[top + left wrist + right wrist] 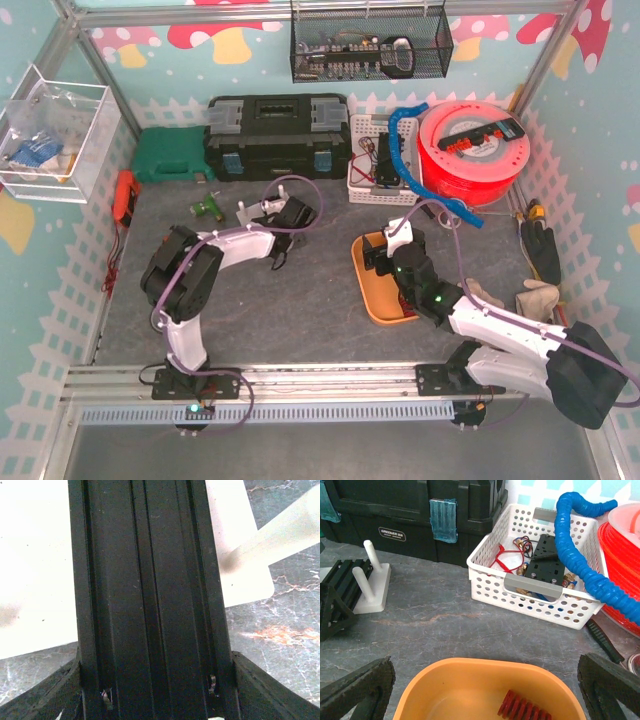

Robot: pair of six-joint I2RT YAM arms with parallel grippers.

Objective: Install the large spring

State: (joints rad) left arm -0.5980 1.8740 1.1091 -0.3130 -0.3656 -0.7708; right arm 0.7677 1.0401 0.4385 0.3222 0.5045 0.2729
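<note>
Barely begun, I judge: the spring (522,711) lies in the tray (470,672) below the right pincer (484,686), spread wide and empty, while the left pincer (157,690) clamps a black rail (150,580); picking up and fitting remain.

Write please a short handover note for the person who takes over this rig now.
Left gripper: looks shut on the black rail, next to the white peg stand.
Right gripper: open, empty, over the orange tray.
Red spring: lies in the tray, not grasped.
Done: nothing visible yet.
Left: grasp the spring and install it.
</note>
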